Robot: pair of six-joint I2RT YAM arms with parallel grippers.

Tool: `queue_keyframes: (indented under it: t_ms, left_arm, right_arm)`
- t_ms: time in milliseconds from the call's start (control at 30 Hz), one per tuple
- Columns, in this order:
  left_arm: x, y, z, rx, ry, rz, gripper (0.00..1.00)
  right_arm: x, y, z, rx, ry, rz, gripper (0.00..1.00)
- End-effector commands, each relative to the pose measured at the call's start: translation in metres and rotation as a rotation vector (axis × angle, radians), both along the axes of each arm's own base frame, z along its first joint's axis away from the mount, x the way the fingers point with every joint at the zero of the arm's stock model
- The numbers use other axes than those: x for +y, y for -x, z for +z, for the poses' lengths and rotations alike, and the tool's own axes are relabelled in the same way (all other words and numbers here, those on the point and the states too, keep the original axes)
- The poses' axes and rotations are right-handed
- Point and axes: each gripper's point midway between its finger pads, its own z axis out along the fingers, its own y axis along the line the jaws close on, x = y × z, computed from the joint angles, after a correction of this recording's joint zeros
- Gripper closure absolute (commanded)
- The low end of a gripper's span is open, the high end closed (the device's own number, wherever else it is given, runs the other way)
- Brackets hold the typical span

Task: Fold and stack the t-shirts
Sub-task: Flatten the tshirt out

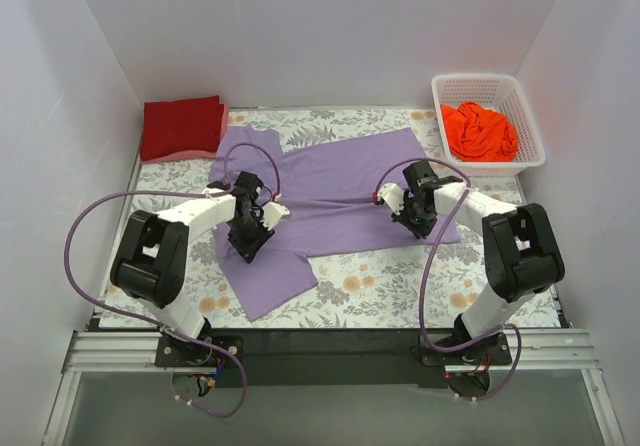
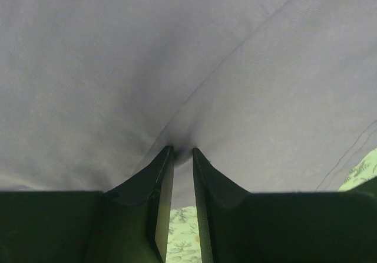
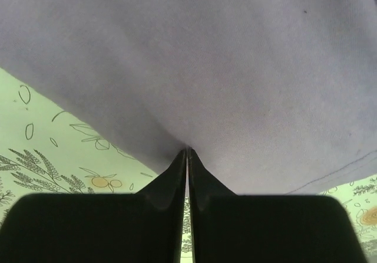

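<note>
The lavender t-shirt (image 1: 330, 181) lies spread across the middle of the floral table cloth, with a ruck running across it. My left gripper (image 1: 250, 241) sits on the shirt's left side. In the left wrist view the gripper (image 2: 182, 151) has its tips pinching a pucker of the lavender cloth (image 2: 177, 68). My right gripper (image 1: 412, 224) is at the shirt's right near edge, and in its wrist view the gripper (image 3: 187, 150) is closed tight on the lavender cloth (image 3: 224, 68). A folded dark red t-shirt (image 1: 182, 126) rests at the back left. The orange t-shirt (image 1: 480, 131) lies crumpled in the basket.
The white lattice basket (image 1: 440, 91) stands at the back right corner. White walls enclose the table on three sides. The floral table cloth (image 3: 47, 151) shows bare beside the right gripper and along the near edge (image 1: 400, 296).
</note>
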Motion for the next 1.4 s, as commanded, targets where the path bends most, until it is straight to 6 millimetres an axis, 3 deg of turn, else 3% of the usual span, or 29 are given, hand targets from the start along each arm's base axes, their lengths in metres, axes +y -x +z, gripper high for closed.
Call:
queue_keyframes:
  t_ms: [0,33,133,233,300,367,433,467,567,733,900,1033,1067,1267,1333,1367]
  left_arm:
    - [0.006,0.038,0.003,0.042,-0.034,-0.058,0.81]
    - [0.007,0.045,0.003,0.052,-0.037,-0.072,0.81]
    - [0.006,0.07,0.009,0.09,-0.016,-0.112,0.81]
    - [-0.002,0.084,0.027,0.124,0.06,-0.151,0.81]
    - [-0.012,0.088,0.042,0.159,0.121,-0.15,0.81]
    - [-0.026,0.062,0.061,0.087,0.167,-0.139,0.81]
    - [-0.032,0.031,0.07,0.006,0.159,-0.105,0.81]
    - [-0.035,0.014,0.07,-0.04,0.157,-0.074,0.81]
    - [-0.03,-0.01,0.054,-0.061,0.107,-0.016,0.81]
    - [-0.006,-0.018,0.023,-0.076,0.0,0.028,0.81]
    - [0.007,0.011,0.005,0.019,-0.049,0.009,0.8]
    - [0.008,0.044,0.006,0.094,-0.035,-0.048,0.8]
    - [0.009,0.055,0.009,0.127,-0.033,-0.055,0.8]
    - [0.003,0.097,0.02,0.238,0.021,-0.121,0.81]
    - [0.004,0.103,0.023,0.258,0.025,-0.137,0.82]
    - [0.001,0.101,0.025,0.246,0.038,-0.132,0.82]
  right_arm:
    - [-0.024,0.048,-0.02,0.127,0.079,0.024,0.92]
    - [-0.027,0.067,-0.025,0.168,0.076,0.028,0.92]
    - [-0.023,0.103,-0.016,0.22,0.022,0.072,0.92]
    - [-0.009,0.118,0.013,0.212,-0.087,0.112,0.91]
    - [0.0,0.105,0.038,0.154,-0.129,0.123,0.9]
    - [0.001,0.08,0.055,0.08,-0.127,0.109,0.89]
    - [-0.007,0.062,0.052,0.077,-0.098,0.077,0.89]
    - [-0.009,0.049,0.054,0.065,-0.096,0.058,0.9]
    - [-0.022,0.031,0.039,0.092,-0.064,-0.003,0.91]
    - [-0.035,0.017,0.018,0.091,0.002,-0.013,0.91]
    - [-0.043,0.033,-0.001,0.15,0.039,-0.005,0.91]
    - [-0.049,0.063,-0.008,0.198,0.055,0.013,0.91]
    - [-0.051,0.079,-0.014,0.232,0.062,0.023,0.91]
    - [-0.039,0.142,0.002,0.277,0.031,0.123,0.91]
    - [-0.033,0.147,0.008,0.266,0.015,0.153,0.9]
    - [-0.031,0.139,0.013,0.24,0.013,0.153,0.9]
